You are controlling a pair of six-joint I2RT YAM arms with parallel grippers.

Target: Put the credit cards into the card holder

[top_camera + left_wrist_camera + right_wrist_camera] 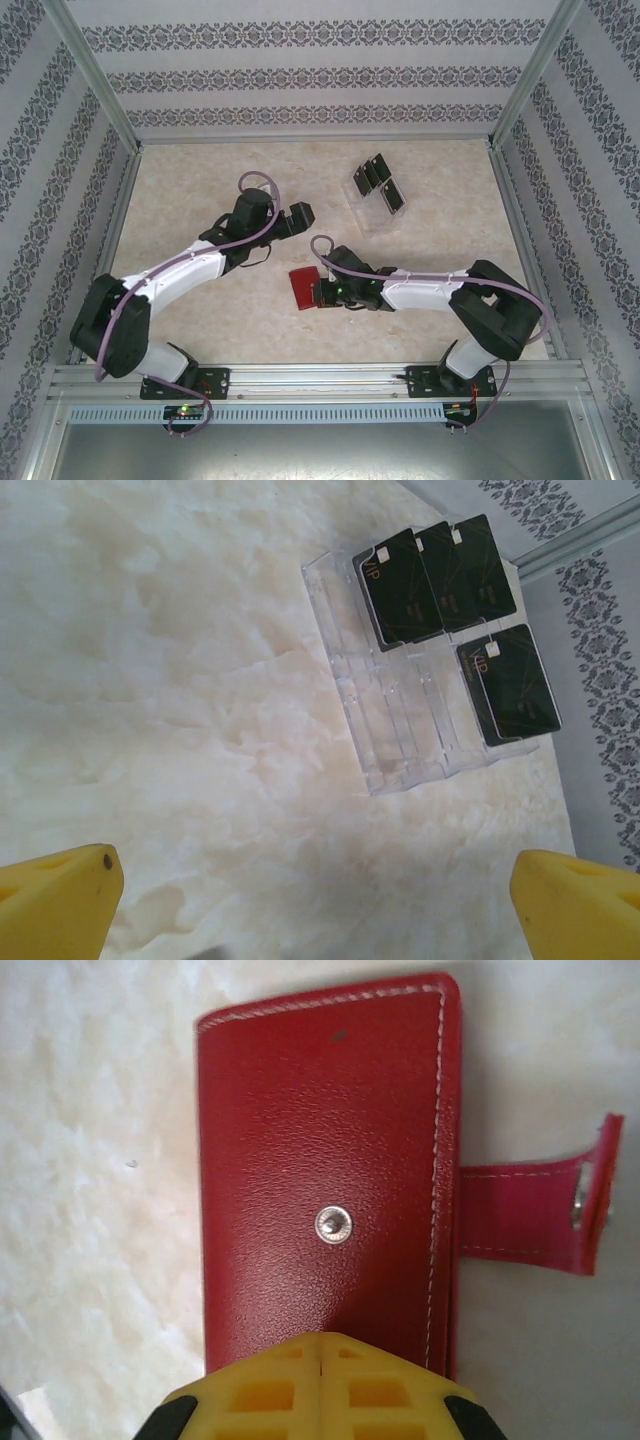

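Closed yellow fingers of my right gripper (pixel 322 1355) sit over the right-hand edge of the small red folding wallet (pixel 320 1130) at mid-table, pinning it flat, I judge, with its snap tab (pixel 540 1205) undone. My left gripper (pixel 318 900) hangs spread wide and empty, facing the clear plastic slotted stand (pixel 400 730) at far right — thin black credit cards (pixel 400 585) wait in its slots, ready for picking.

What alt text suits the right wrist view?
A closed red wallet lies on a pale marbled table, its snap tab unfastened and sticking out sideways. The yellow right gripper sits shut over its lower edge.
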